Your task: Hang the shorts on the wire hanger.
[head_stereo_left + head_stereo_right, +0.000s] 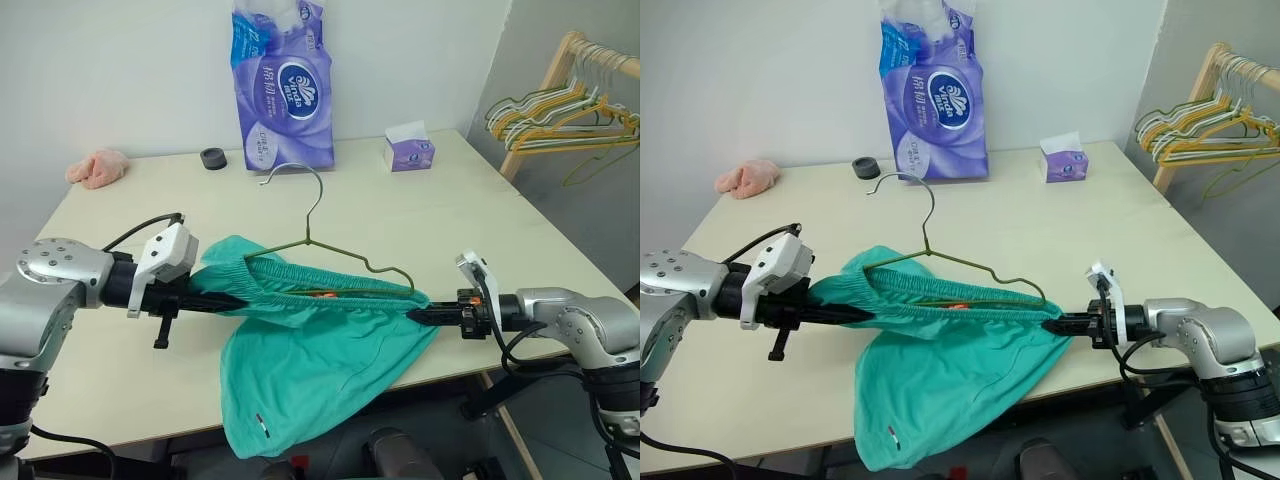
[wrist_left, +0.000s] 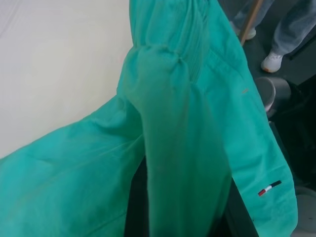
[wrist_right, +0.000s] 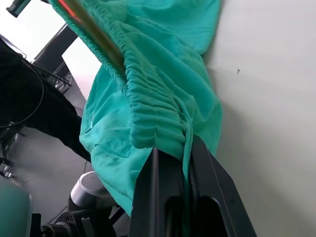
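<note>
The teal-green shorts (image 1: 310, 350) are stretched by the waistband between my two grippers, above the table's front edge, the legs hanging down past it. My left gripper (image 1: 238, 300) is shut on the waistband's left end, and my right gripper (image 1: 412, 316) is shut on its right end. The olive-green wire hanger (image 1: 330, 255) stands up off the table with its hook (image 1: 300, 180) pointing up; its lower bar and shoulders sit inside the open waistband. In the right wrist view the gathered waistband (image 3: 158, 113) runs between my black fingers (image 3: 165, 192).
A purple tissue pack (image 1: 285, 85), a small tissue box (image 1: 410, 150), a black roll (image 1: 213, 158) and a pink cloth lump (image 1: 98, 167) stand along the table's far side. A rack with spare hangers (image 1: 570, 115) is at the right.
</note>
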You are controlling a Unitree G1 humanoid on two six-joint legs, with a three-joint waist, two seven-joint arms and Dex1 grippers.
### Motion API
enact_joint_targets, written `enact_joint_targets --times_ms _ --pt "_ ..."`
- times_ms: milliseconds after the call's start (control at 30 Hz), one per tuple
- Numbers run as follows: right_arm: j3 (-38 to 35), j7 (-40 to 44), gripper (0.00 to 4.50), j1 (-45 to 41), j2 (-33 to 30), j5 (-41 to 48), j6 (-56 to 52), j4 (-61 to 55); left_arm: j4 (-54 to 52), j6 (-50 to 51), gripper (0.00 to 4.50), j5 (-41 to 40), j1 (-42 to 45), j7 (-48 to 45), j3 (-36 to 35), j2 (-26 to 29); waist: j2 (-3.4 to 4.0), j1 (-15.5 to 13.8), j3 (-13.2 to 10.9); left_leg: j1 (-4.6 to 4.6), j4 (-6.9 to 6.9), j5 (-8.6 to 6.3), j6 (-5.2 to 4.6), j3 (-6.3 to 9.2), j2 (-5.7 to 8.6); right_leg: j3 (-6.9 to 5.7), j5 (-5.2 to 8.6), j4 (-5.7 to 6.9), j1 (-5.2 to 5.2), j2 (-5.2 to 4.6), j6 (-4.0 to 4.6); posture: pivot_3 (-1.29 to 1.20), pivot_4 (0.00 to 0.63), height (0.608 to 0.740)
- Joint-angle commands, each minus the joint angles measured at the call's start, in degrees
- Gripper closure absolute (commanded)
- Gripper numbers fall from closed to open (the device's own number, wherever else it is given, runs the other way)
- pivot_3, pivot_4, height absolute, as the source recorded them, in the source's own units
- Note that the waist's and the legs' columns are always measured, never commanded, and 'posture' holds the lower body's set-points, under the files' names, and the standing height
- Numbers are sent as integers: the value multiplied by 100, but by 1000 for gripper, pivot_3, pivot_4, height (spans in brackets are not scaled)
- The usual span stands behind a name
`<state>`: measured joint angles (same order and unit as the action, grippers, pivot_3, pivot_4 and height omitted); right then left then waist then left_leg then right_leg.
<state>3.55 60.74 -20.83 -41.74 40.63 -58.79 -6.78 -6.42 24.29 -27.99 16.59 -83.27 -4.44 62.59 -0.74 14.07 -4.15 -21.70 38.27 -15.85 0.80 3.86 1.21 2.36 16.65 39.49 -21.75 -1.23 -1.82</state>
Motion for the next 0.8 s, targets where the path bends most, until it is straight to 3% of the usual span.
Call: enact_joint_targets --times_ms 33,400,800 --pt "-175 -18 4460 -41 -138 56 -27 -177 138 -173 4500 166 21 10 -156 162 0 0 0 0 0 0 0 0 0 0 0 0 0 0 0 -260 27 740" --pt "-48 -150 4460 -385 -342 -97 109 -669 475 -732 4500 826 71 278 96 63 0 6 0 0 0 0 0 0 0 0 0 -1 -1 -1 0 -272 24 740" --pt "1332 11 4460 -1789 12 -1260 853 -325 382 -961 4500 1404 347 789 676 -454 -1 35 1 -5 -2 0 0 1 0 0 -1 -2 -7 -4 2 -285 15 740"
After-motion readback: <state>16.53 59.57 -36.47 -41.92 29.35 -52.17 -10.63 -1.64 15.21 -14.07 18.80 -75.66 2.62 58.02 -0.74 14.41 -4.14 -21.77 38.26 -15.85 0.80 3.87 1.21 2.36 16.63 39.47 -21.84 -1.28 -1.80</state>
